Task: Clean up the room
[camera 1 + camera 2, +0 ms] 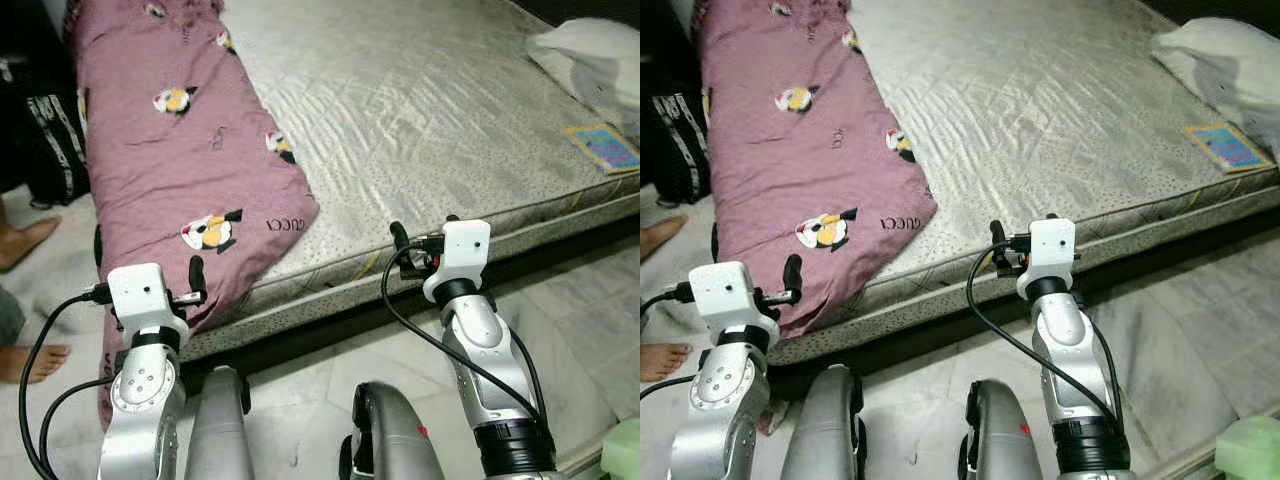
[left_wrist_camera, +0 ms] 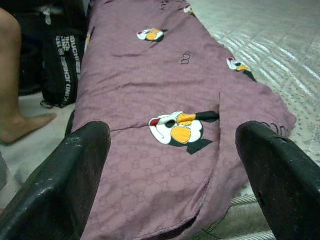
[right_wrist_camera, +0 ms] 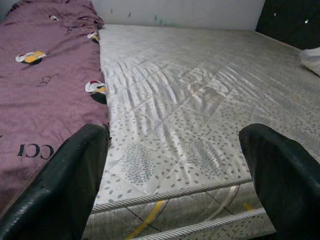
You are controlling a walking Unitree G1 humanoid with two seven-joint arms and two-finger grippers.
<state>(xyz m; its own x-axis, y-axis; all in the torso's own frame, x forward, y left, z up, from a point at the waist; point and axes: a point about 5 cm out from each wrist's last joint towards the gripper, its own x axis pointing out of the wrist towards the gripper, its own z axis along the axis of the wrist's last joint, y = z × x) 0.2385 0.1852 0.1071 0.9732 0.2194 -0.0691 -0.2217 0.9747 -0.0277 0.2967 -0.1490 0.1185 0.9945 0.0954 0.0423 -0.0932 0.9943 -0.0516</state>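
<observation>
Quilt (image 1: 180,150), purple with cartoon prints, lies along the mattress (image 1: 420,110) edge, its corner hanging over the side. Looks soft, light, floppy; best pinched at that hanging corner. Left hand (image 1: 190,290) wide open, empty, just off the corner. Right hand (image 1: 405,250) wide open, empty, raised at the mattress edge.

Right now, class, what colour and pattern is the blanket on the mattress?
The blanket is mauve-pink with cartoon penguin prints, clearest in the left wrist view.

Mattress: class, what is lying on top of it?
On the mattress lie a purple blanket, a white pillow and a colourful book. Anything beneath the blanket is hidden.
</observation>
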